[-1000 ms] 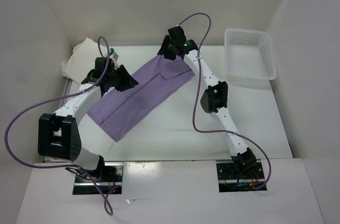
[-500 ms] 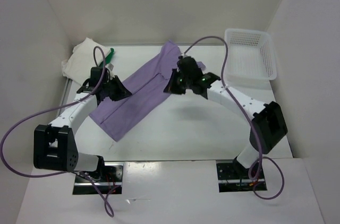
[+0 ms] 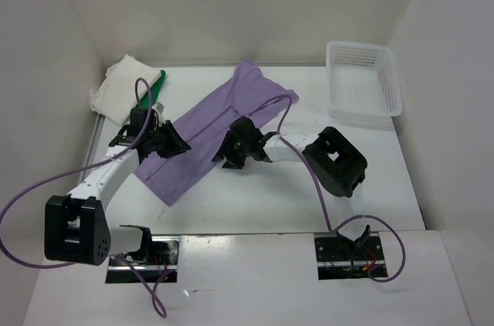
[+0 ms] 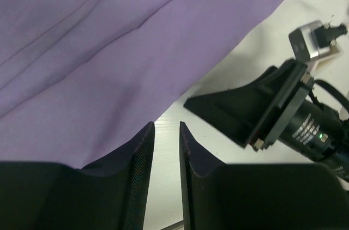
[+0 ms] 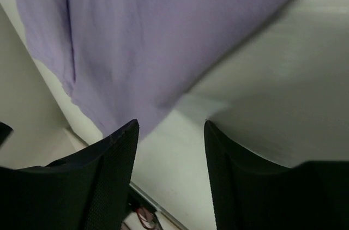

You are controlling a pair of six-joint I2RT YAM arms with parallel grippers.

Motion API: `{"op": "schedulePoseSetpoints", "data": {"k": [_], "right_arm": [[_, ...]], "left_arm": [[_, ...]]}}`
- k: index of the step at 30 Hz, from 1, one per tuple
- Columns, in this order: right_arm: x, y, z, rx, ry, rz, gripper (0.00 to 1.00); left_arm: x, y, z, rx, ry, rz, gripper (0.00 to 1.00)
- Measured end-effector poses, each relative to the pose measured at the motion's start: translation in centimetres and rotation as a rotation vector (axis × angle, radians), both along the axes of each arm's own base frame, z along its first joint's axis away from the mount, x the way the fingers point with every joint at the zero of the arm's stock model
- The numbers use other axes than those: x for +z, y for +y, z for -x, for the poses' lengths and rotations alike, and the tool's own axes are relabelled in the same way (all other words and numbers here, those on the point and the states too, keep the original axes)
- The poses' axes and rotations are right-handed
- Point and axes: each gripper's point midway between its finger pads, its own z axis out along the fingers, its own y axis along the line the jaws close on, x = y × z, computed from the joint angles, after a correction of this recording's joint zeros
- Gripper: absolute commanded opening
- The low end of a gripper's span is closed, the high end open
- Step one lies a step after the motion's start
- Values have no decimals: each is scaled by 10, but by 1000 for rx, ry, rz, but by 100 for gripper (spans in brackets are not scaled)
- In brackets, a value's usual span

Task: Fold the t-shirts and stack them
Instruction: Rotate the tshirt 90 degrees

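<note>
A light purple t-shirt (image 3: 202, 137) lies flat and diagonal across the table, its far end near the back wall and one sleeve (image 3: 276, 102) spread to the right. My left gripper (image 3: 177, 144) hovers over the shirt's left part; in the left wrist view (image 4: 167, 127) its jaws stand slightly apart over bare table at the shirt's edge (image 4: 136, 66), holding nothing. My right gripper (image 3: 231, 154) sits at the shirt's right edge, half open over the table beside the purple cloth (image 5: 163, 34). A white-cream t-shirt (image 3: 117, 86) lies bunched at the back left, with a green t-shirt (image 3: 160, 82) peeking out beside it.
A white lattice basket (image 3: 363, 83) stands at the back right. White walls close in the table on the left, back and right. The right arm's elbow (image 3: 336, 160) rests folded to the right of the shirt. Purple cables loop off both arms.
The right gripper has let go of the shirt's far end and pulled back to the shirt's right edge, its jaws now half open. The far end lies spread out. The left gripper shifted slightly nearer.
</note>
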Motion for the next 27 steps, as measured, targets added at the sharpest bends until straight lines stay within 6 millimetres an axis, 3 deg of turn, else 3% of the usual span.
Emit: {"op": "schedulePoseSetpoints", "data": {"k": [1,6,8,11,13,17,19,20,21,24,27], "right_arm": [[-1,4,-4,-16,1,-10,50],[-13,21,-26,-70,13,-26,0],[-13,28,-32,-68,13,-37,0],[-13,17,-28,-46,2,-20,0],[-15,-9,-13,-3,-2,22,0],[-8,-97,6,27,39,120,0],[-2,-141,6,3,49,155,16],[0,-162,5,-20,51,172,30],[4,-178,5,-38,46,180,51],[13,-210,11,-68,43,200,56],[28,-222,4,-84,-4,189,52]], "left_arm": [[-1,0,1,0,2,1,32],[-7,-1,6,-4,23,4,32],[-7,0,6,-5,21,1,33],[-9,0,7,-14,26,-7,36],[-10,1,6,-24,28,-16,37],[-20,-2,1,-37,60,-21,39],[-25,-8,-2,-54,83,-26,40],[-26,-12,-5,-66,86,-28,43],[-27,-18,-9,-80,89,-30,45],[-24,-35,-30,-121,69,-41,49],[-27,-50,-60,-157,34,-62,56]]}}
